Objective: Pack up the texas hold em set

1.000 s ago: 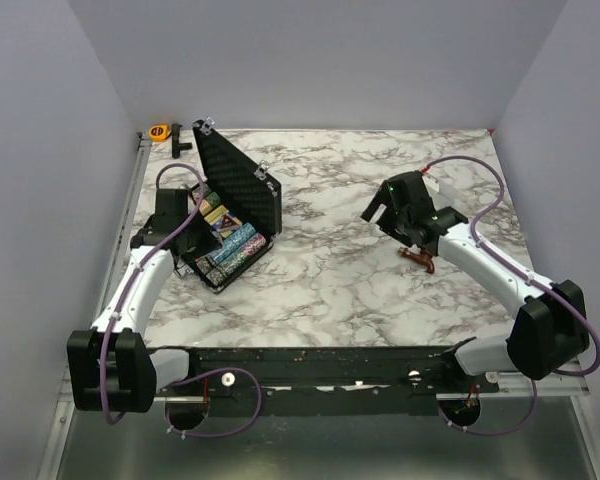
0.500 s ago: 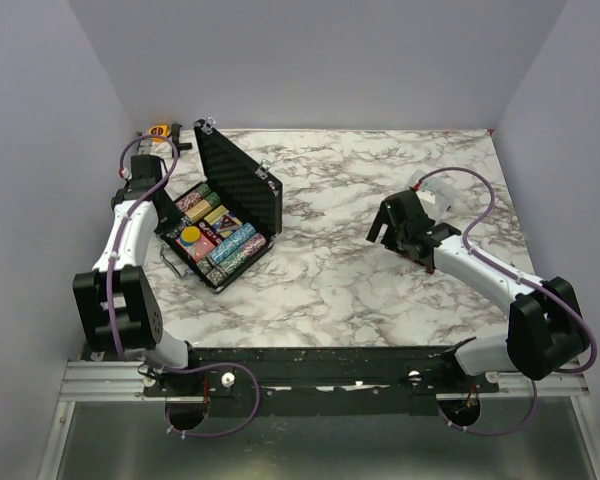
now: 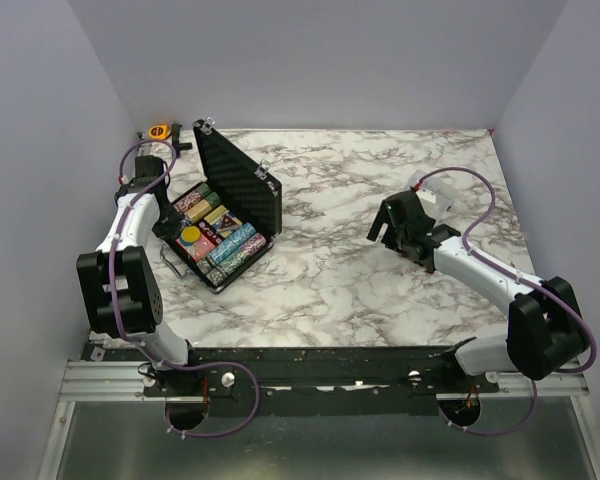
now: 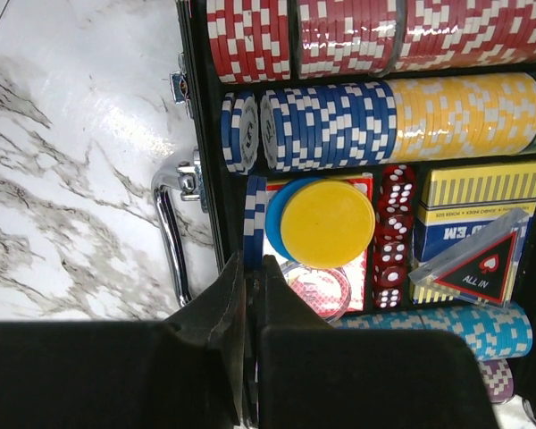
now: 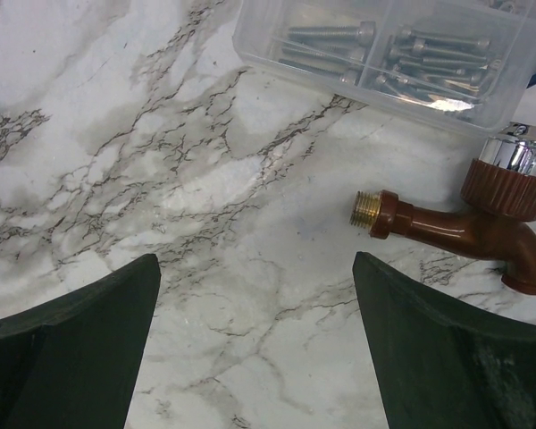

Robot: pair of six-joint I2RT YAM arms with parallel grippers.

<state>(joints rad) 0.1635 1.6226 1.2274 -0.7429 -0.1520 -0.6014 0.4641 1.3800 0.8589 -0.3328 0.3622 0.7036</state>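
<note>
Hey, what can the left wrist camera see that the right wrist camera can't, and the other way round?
Only the left wrist: the open case with its silver handle, rows of chips, a yellow disc over a blue disc, red dice and an ALL IN marker, plus the shut left gripper.

Only the right wrist: a clear box of screws and a brown tap, beyond the open right gripper.

Both: the marbled table.

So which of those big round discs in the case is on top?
The yellow disc; it lies over the blue disc, whose edge peeks out beside it.
</note>
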